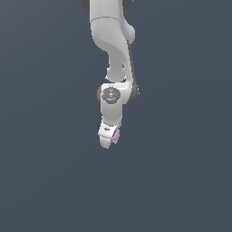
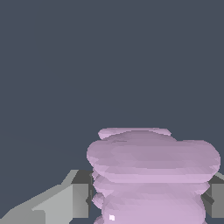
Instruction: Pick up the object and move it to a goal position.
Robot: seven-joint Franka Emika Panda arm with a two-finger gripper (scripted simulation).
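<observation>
Flat slate-grey backdrop all round, and the lilac ribbed object (image 2: 151, 175) sits clamped between the gripper's (image 1: 108, 138) pads (image 2: 74, 199), peeking out at the gripper's three o'clock in the exterior view, while only the wrist view shows its stacked ribs filling the gap; no goal marker shows.

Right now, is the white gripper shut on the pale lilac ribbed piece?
Shut on it: the pale lilac ribbed piece sits between the grey fingers of the white gripper.
</observation>
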